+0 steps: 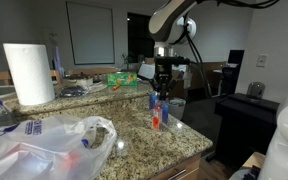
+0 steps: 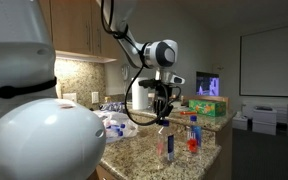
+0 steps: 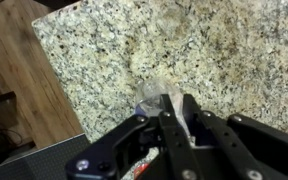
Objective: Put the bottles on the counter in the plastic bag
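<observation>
In the wrist view my gripper stands over the speckled granite counter, its two black fingers part open at a small clear bottle with a blue band. In both exterior views the gripper hangs straight down over the small bottles near the counter's corner. One of them has red-orange on it. The crinkly whitish plastic bag lies at the near end of the counter, well apart from the gripper.
A white paper towel roll stands behind the bag. A green box and clutter sit at the back of the counter. The counter's rounded edge drops to the wooden floor close to the bottles.
</observation>
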### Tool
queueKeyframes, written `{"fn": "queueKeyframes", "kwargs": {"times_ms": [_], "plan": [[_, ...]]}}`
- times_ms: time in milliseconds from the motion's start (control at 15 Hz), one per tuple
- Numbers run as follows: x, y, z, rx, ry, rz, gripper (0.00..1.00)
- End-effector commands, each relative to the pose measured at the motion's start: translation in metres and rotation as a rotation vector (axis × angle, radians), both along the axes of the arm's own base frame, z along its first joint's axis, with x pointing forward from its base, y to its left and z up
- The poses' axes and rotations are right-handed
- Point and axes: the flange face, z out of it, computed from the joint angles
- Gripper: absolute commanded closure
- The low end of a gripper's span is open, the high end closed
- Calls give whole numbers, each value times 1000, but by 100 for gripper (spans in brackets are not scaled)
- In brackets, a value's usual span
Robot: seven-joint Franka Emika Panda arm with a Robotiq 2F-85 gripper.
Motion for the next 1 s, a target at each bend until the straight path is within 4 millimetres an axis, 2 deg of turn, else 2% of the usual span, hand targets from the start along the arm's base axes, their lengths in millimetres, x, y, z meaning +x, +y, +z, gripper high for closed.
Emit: {"fn": "queueKeyframes", "kwargs": {"times_ms": [0,533,867,933], "plan": [[-5,-5,0,16,16,-7,51],[6,-7,-5,6,5,9,2],[20,-13,-13,-2,-11,16,0],[22,-14,-13,-5,-13,17,20]]}}
